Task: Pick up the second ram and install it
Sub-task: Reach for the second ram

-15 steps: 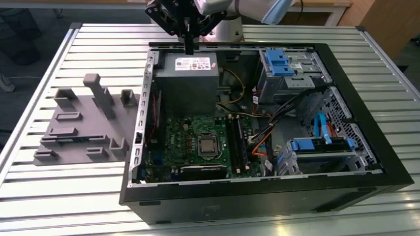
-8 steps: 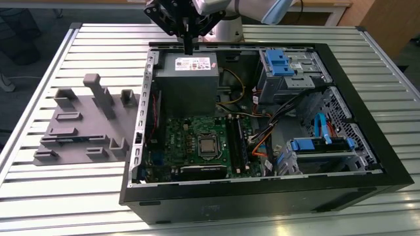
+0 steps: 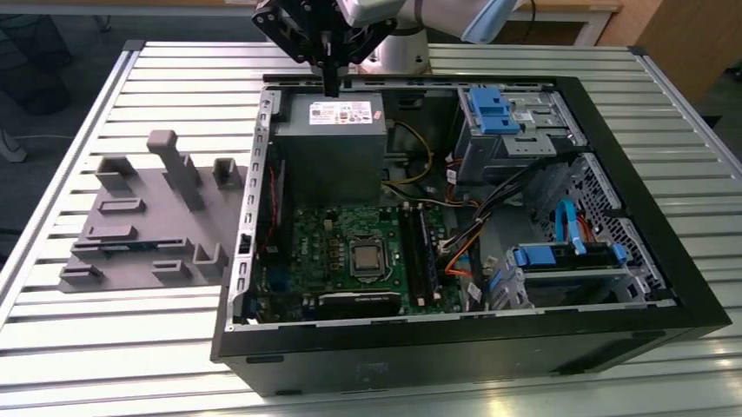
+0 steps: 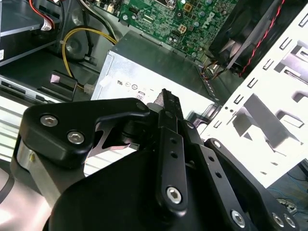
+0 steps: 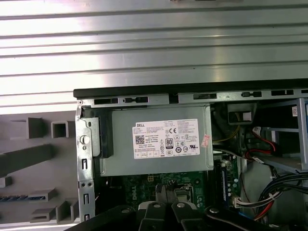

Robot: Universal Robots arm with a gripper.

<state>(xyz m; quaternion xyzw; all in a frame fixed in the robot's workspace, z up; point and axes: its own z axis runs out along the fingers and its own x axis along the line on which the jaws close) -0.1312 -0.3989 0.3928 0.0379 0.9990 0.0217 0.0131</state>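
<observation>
The gripper (image 3: 333, 82) hangs over the power supply (image 3: 330, 139), jaws together on nothing; the ram (image 5: 21, 198) sits slotted in the tray (image 5: 65, 166) beside the case (image 3: 464, 347), likely for easy pinching

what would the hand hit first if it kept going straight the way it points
Probably the grey power supply box, which the hand hangs over, pointing down at its labelled top. Depth is unclear in the exterior view, so it might clip the computer case rim beside it instead.
</observation>
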